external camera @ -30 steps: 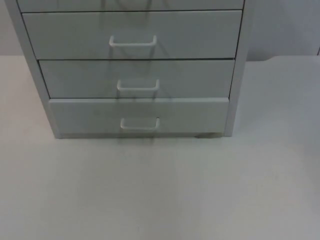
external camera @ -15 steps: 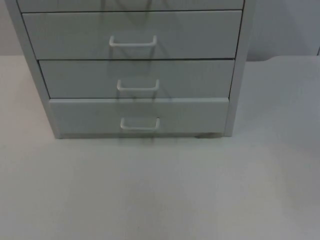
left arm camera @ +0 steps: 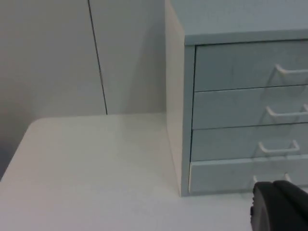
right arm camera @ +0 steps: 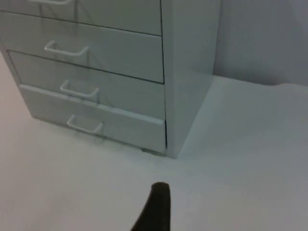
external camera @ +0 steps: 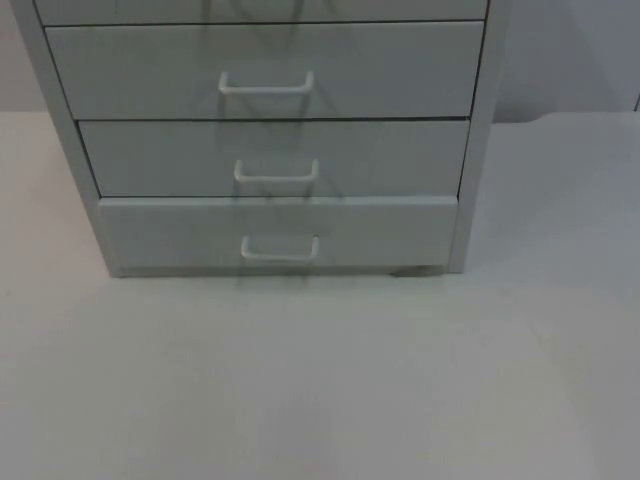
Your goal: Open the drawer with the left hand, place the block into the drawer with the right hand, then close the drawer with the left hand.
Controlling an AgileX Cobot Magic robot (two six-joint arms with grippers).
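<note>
My left pincer (left arm camera: 281,204) hangs well above the surface beside the cabinet (left arm camera: 175,96), off its front left corner; one dark fingertip is all I see of it, but it is closed. My right pincer (right arm camera: 156,207) waits over the surface (external camera: 320,380) off the cabinet's front right corner — its state I cannot tell.

All drawers appear shut, their fronts near flush; the bottom drawer (external camera: 278,233) sits at surface level, with the middle drawer (external camera: 275,158) above it. Each carries a thin white bar handle (external camera: 279,249). I can make out no block.

The step in hand, as I judge it, is the opening. To do it well I should bring the left pincer square to the chosen front, fingers spread above and below the bar, centred along its length, then close and draw straight outward — a skewed pull would likely bind the drawer or drag the light cabinet forward.
</note>
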